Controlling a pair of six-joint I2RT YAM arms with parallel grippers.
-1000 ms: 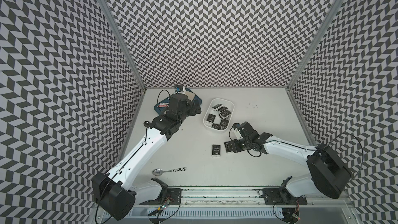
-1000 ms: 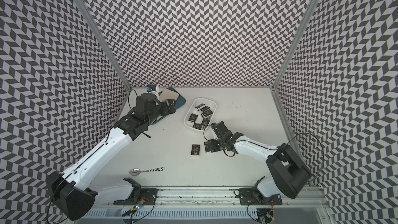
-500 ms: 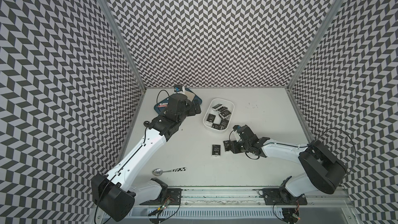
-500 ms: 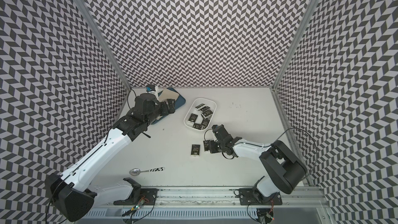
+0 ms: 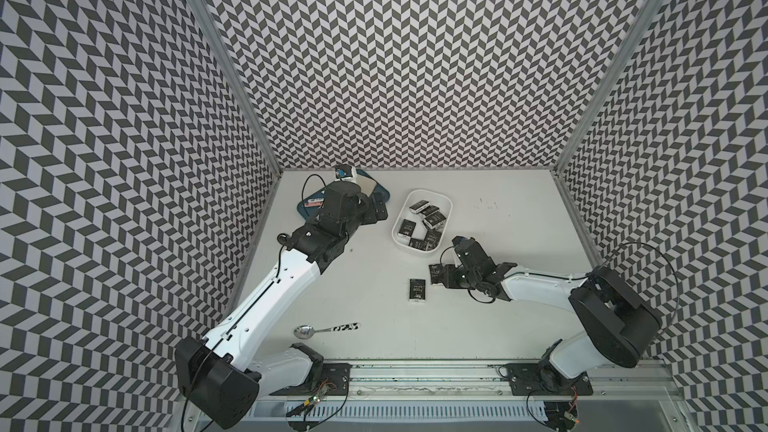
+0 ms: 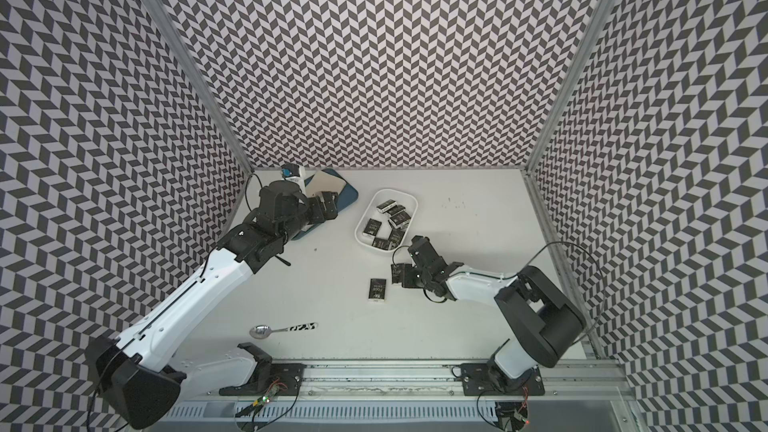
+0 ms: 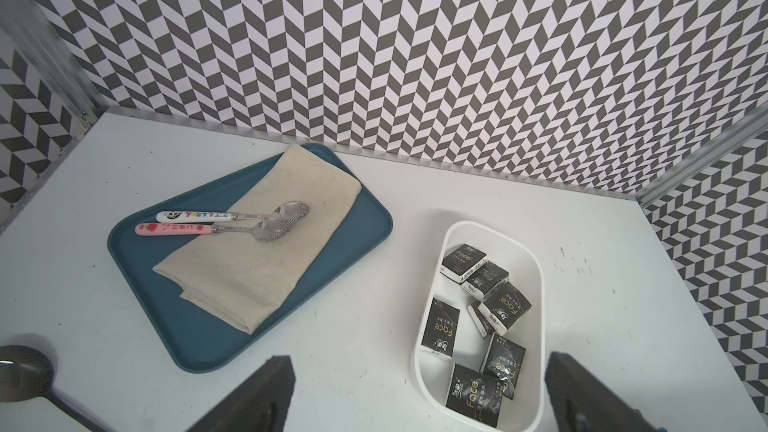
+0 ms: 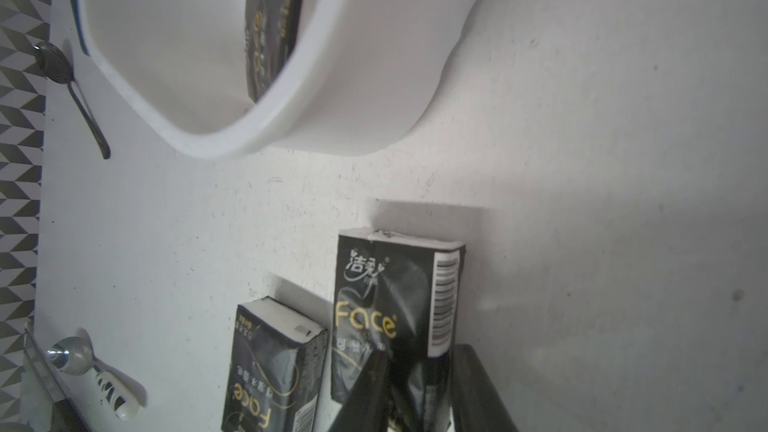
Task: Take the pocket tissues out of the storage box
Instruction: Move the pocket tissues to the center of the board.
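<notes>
The white storage box (image 5: 428, 192) (image 6: 390, 191) (image 7: 540, 284) (image 8: 291, 89) stands mid-table with several black pocket tissues (image 5: 432, 218) (image 7: 440, 328) inside. In front of it, my right gripper (image 5: 440, 278) (image 6: 401, 276) (image 8: 419, 392) is low over the table and part open at one "Face" packet (image 8: 399, 305). Another packet (image 5: 417, 289) (image 6: 377, 289) (image 8: 270, 367) lies flat just beside it. My left gripper (image 5: 378, 207) (image 6: 326, 205) (image 7: 419, 401) hovers wide open and holds nothing, left of the box by the tray's edge.
A blue tray (image 5: 305, 214) (image 7: 199, 334) at the back left carries a beige cloth (image 7: 266, 259) and two spoons (image 7: 232, 222). A patterned-handled spoon (image 5: 324, 329) (image 6: 282, 329) lies near the front edge. A dark spoon (image 7: 25, 367) rests beside the left arm.
The right arm's elbow has swung in and lower while its gripper stayed by the packet in front of the box, jaws narrower. The left arm has not moved.
</notes>
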